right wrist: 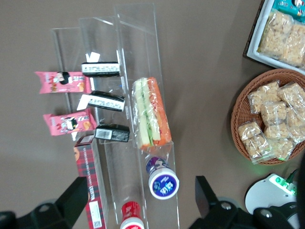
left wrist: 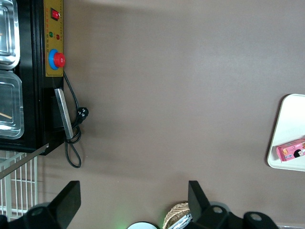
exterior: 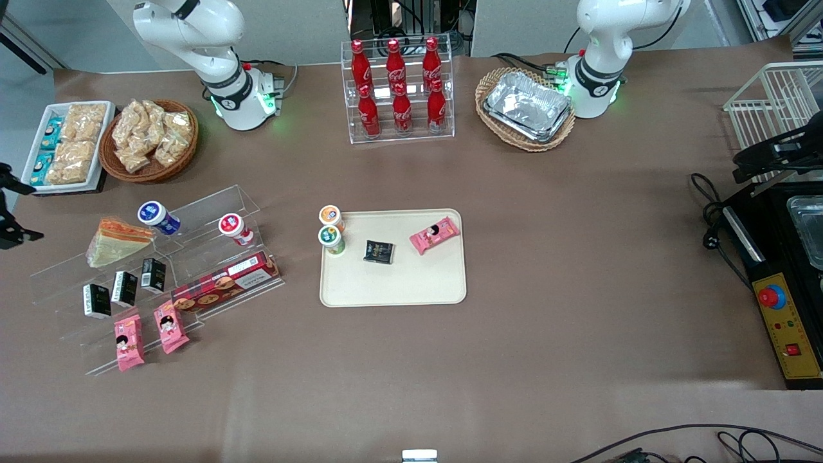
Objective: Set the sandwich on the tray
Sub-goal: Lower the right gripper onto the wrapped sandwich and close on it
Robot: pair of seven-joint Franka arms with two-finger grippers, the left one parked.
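Note:
The sandwich [exterior: 119,241], a clear-wrapped wedge with orange and green filling, lies on the upper step of a clear acrylic stand [exterior: 212,206] toward the working arm's end of the table. It also shows in the right wrist view [right wrist: 151,112]. The cream tray [exterior: 398,283] lies mid-table and holds two small cups, a black packet and a pink packet; its edge shows in the left wrist view [left wrist: 290,124]. My right gripper [right wrist: 140,202] is open and empty, high above the stand, with the blue-lidded cup [right wrist: 163,182] between its fingers' line of sight. It shows at the front view's edge [exterior: 22,212].
The stand also holds a red-lidded cup [exterior: 233,226], black packets [exterior: 124,288], a tartan biscuit box [exterior: 225,283] and pink snack packets [exterior: 146,334]. A wicker basket of snacks [exterior: 149,138] and a white dish [exterior: 67,145] stand farther from the camera. Cola bottles [exterior: 398,90] stand at the back.

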